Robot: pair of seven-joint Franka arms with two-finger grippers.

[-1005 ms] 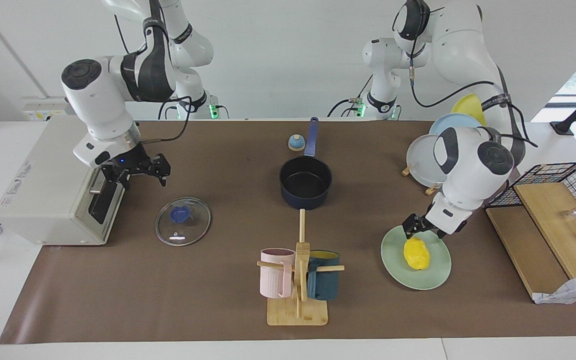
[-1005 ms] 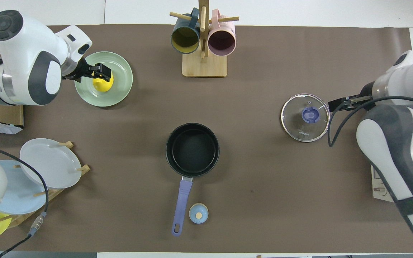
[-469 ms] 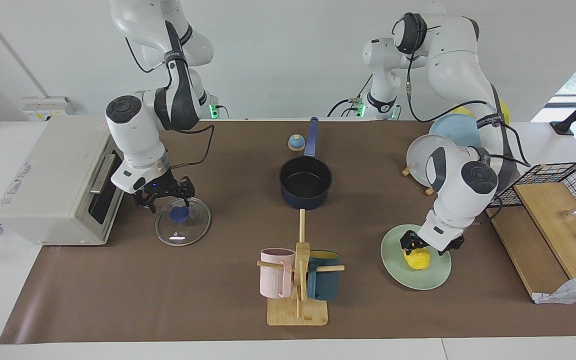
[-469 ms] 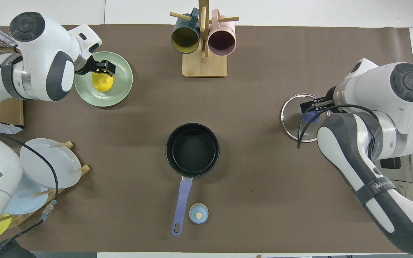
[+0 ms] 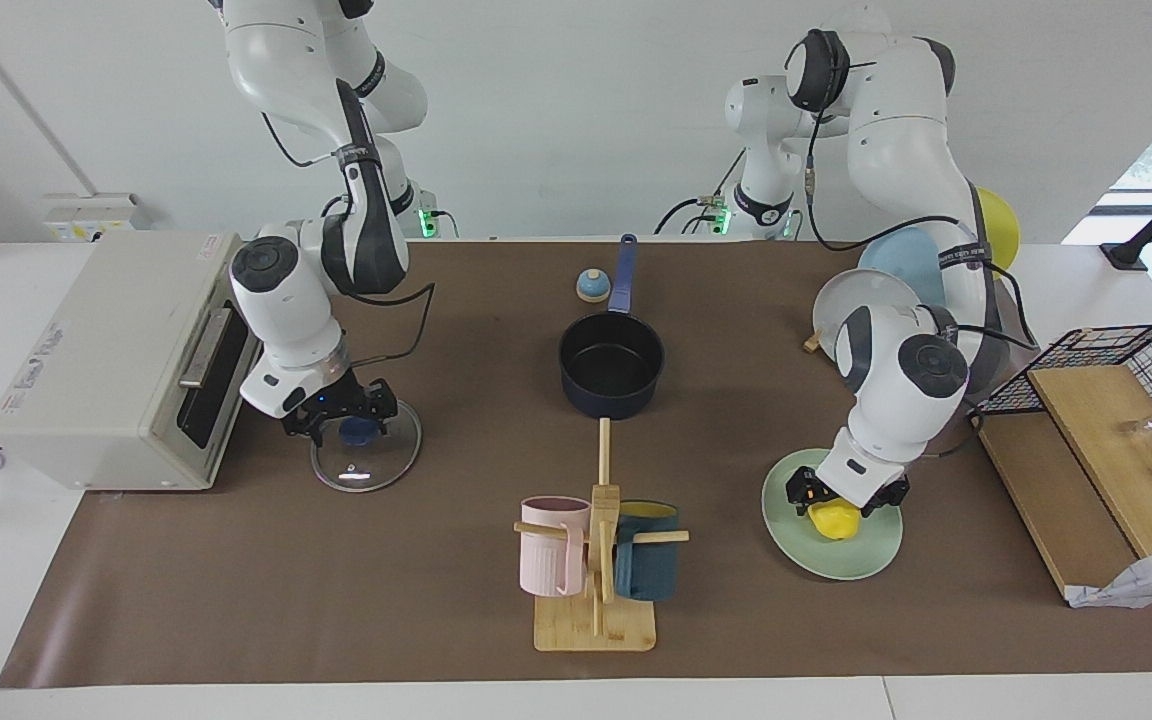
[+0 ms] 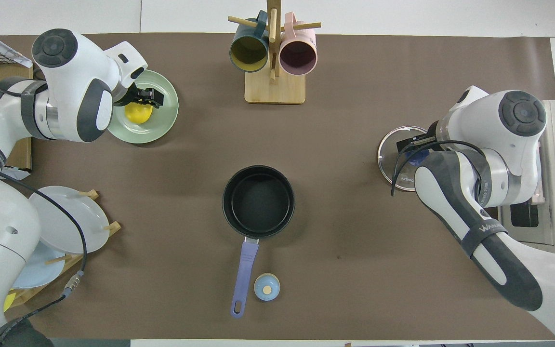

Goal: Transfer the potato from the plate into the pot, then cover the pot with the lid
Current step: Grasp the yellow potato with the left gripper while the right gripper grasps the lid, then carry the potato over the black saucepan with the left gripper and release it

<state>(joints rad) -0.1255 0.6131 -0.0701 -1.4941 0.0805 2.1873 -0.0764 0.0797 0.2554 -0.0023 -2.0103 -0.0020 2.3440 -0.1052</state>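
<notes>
The yellow potato (image 5: 835, 520) (image 6: 138, 113) lies on the mint-green plate (image 5: 820, 556) (image 6: 161, 126) toward the left arm's end of the table. My left gripper (image 5: 836, 496) (image 6: 145, 100) is low over it, open, with a finger on either side of the potato. The navy pot (image 5: 611, 364) (image 6: 258, 201) stands empty mid-table, its handle pointing toward the robots. The glass lid (image 5: 368, 455) (image 6: 389, 155) lies flat near the right arm's end. My right gripper (image 5: 344, 418) (image 6: 413, 146) is open just above the lid's blue knob (image 5: 360, 431), fingers straddling it.
A mug tree (image 5: 596, 560) with a pink and a teal mug stands farther from the robots than the pot. A small bell (image 5: 592, 286) sits beside the pot handle. A toaster oven (image 5: 106, 360) is next to the lid. A plate rack (image 5: 866, 310) and wire basket (image 5: 1126, 370) flank the plate.
The right gripper shifted slightly sideways and came down over the lid's knob. The left gripper dropped lower around the potato. Both stayed open.
</notes>
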